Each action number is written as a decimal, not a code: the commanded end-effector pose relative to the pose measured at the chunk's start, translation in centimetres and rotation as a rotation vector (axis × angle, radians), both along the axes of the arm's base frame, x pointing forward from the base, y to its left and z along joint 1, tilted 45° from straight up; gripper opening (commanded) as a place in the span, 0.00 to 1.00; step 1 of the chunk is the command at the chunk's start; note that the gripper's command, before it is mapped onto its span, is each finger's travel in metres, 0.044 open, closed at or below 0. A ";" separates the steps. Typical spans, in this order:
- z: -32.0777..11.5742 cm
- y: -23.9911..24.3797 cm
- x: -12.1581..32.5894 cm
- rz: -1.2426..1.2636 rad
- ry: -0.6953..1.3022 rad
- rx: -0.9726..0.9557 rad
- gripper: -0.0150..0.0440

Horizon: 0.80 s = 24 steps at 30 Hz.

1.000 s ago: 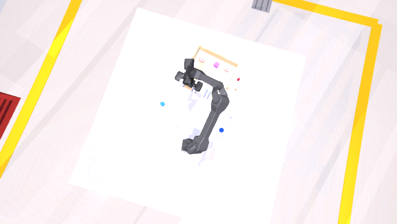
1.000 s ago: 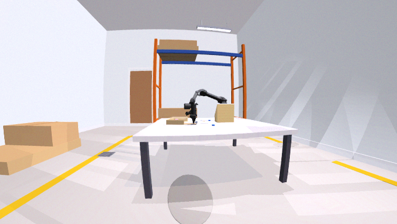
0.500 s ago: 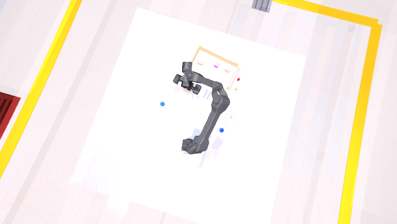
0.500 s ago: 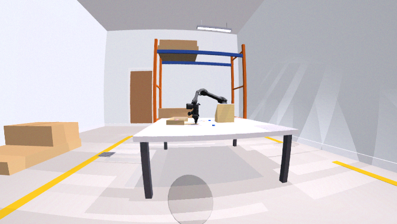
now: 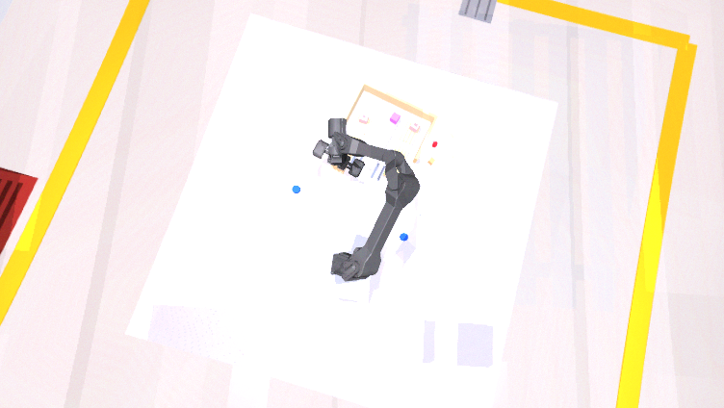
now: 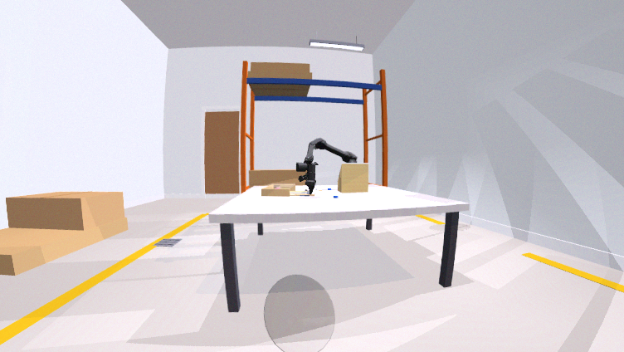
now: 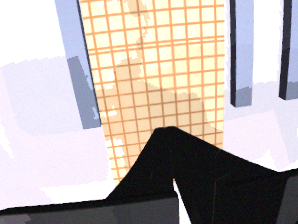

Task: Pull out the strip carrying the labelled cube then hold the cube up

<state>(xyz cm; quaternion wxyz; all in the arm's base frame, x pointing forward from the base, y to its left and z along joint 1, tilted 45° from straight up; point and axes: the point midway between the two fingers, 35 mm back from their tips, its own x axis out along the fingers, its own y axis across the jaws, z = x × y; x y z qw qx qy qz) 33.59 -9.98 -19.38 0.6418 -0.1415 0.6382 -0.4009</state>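
My gripper [image 5: 342,165] [image 6: 310,193] [image 7: 164,136] is shut and empty, pointing down at the near end of a cream strip with an orange grid [image 7: 160,65]. In the wrist view its fingertips overlap the strip; contact cannot be told. A double orange line crosses the strip. At the back, a tan-walled tray [image 5: 399,101] [image 6: 275,193] holds a magenta cube [image 5: 395,117], a pale cube with red marks [image 5: 364,119] on the left and a similar pale cube [image 5: 414,127] on the right. Their labels are too small to read. The arm hides part of the strips.
Blue-grey bars [image 7: 243,65] flank the strip, with another bar [image 7: 290,55] further right. Blue round pieces lie left [image 5: 296,189] and right [image 5: 403,236] of the arm. A red piece [image 5: 434,144] and an orange piece [image 5: 431,161] lie right of the tray. A tan box [image 6: 354,178] stands on the table.
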 end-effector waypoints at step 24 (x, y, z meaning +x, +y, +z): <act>-0.8 1.2 -4.5 -0.011 0.017 0.007 0.25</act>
